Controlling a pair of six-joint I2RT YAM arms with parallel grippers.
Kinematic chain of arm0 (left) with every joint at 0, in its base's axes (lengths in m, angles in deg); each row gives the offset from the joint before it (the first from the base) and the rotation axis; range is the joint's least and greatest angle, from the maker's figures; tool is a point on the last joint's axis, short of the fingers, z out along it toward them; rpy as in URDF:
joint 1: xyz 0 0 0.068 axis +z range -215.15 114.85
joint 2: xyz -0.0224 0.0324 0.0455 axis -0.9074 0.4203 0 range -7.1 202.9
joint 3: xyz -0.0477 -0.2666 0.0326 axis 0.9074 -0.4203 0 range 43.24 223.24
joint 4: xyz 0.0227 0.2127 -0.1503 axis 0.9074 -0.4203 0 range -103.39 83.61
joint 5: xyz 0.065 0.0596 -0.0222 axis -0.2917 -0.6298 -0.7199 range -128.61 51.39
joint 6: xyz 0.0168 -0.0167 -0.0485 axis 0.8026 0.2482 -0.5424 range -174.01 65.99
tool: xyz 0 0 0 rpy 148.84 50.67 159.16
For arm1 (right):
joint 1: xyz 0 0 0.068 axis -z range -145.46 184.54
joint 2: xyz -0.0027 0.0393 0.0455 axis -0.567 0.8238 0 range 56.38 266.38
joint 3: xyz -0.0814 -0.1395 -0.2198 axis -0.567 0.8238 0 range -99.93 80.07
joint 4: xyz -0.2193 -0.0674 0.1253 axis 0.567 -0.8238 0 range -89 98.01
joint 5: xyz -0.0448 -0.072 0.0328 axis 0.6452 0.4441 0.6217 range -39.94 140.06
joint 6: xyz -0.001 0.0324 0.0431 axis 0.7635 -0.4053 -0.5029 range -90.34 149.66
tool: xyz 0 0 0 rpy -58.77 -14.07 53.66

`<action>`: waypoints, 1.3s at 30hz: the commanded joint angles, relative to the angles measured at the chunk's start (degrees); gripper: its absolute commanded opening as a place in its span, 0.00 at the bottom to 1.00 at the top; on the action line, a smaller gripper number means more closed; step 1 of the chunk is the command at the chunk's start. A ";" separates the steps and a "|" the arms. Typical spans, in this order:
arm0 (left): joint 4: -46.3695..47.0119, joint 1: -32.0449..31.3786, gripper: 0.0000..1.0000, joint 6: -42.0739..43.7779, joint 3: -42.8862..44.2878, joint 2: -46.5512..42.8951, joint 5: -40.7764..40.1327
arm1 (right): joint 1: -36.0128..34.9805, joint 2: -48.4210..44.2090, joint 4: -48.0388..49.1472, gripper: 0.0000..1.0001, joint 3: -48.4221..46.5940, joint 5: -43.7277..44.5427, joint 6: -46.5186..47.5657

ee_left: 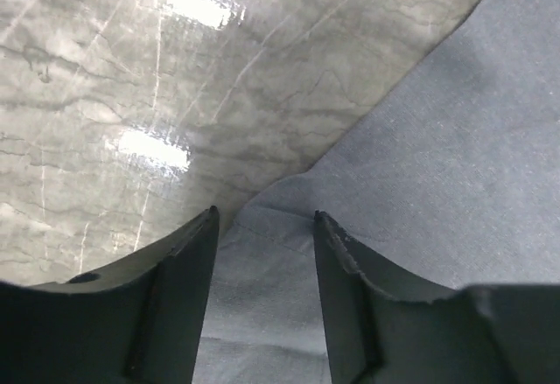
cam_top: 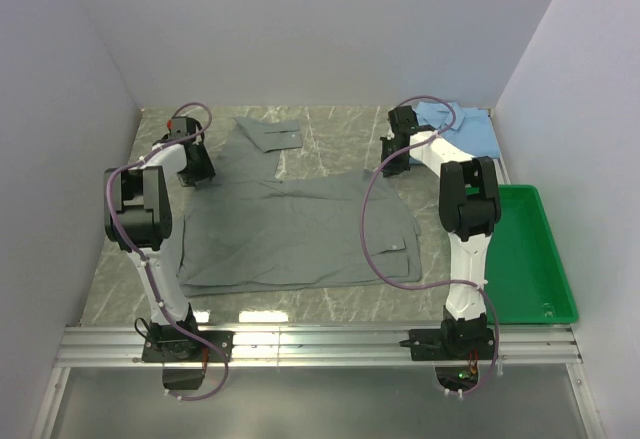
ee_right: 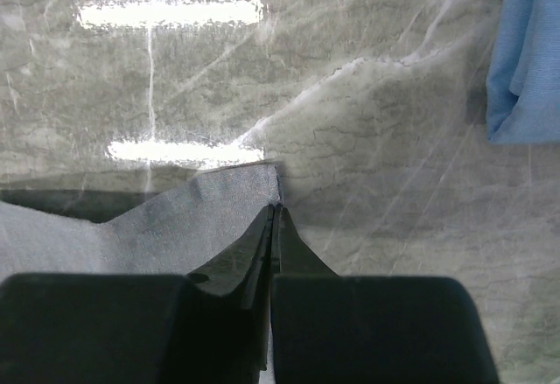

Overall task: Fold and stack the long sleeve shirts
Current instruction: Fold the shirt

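Tabletop shows bare marble along the near, left and far sides of the grey shirt, which lies spread mid-table with its far-left part hidden behind the left arm. Green tray sits along the right edge, partly behind the right arm, and the light blue shirt is folded in the far right corner, half hidden. Right fingers are clenched on a grey shirt corner, seemingly just off the marble; left fingers are released, astride the shirt's left edge.
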 commanded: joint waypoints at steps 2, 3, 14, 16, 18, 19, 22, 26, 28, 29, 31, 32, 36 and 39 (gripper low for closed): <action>-0.73 -0.30 0.49 0.36 0.11 2.58 -0.51 | -0.55 -4.07 1.69 0.00 0.74 -0.05 -0.18; -0.99 -0.39 0.45 0.27 -0.07 3.19 -0.60 | -0.56 -4.16 1.60 0.00 0.83 0.04 -0.10; 0.58 -0.74 0.00 2.11 0.20 1.79 0.36 | -0.47 -5.57 2.04 0.00 1.01 1.27 0.61; 0.94 -0.74 0.00 2.64 0.20 0.47 2.12 | -0.47 -5.92 2.04 0.00 0.74 1.10 0.43; 1.37 -0.74 0.00 2.30 -0.07 -1.89 3.18 | -0.38 -6.88 1.96 0.00 0.48 1.01 -0.09; 2.07 -0.74 0.00 2.12 -0.33 -2.95 3.18 | -0.38 -7.32 2.48 0.00 0.65 1.01 -0.36; 3.13 -0.74 0.00 1.33 -1.47 -6.55 2.48 | -0.47 -10.13 4.23 0.00 2.40 1.36 -1.58; 2.78 -0.74 0.00 -0.78 -3.32 -9.46 0.11 | -0.38 -14.00 6.61 0.00 6.88 2.41 -3.78; 3.13 -0.74 0.00 -1.57 -4.37 -11.39 -1.20 | -0.38 -16.20 7.92 0.00 9.34 2.76 -4.22; 3.66 -0.74 0.01 -1.83 -5.59 -12.18 -1.39 | -0.38 -16.90 8.19 0.00 10.22 3.90 -4.92; 4.10 -0.74 0.01 -2.27 -7.53 -14.64 -2.00 | -0.29 -19.18 9.77 0.00 13.11 4.34 -5.72; 4.28 -0.74 0.01 -2.54 -8.32 -15.52 -2.61 | -0.29 -19.98 10.39 0.00 14.26 4.52 -6.50; 5.68 -0.65 0.01 -5.26 -12.36 -20.96 -4.37 | 0.32 -24.28 13.02 0.00 19.71 5.05 -8.18; 6.12 -0.65 0.01 -6.58 -15.53 -24.30 -6.12 | 0.76 -26.91 15.22 0.00 24.11 5.14 -9.58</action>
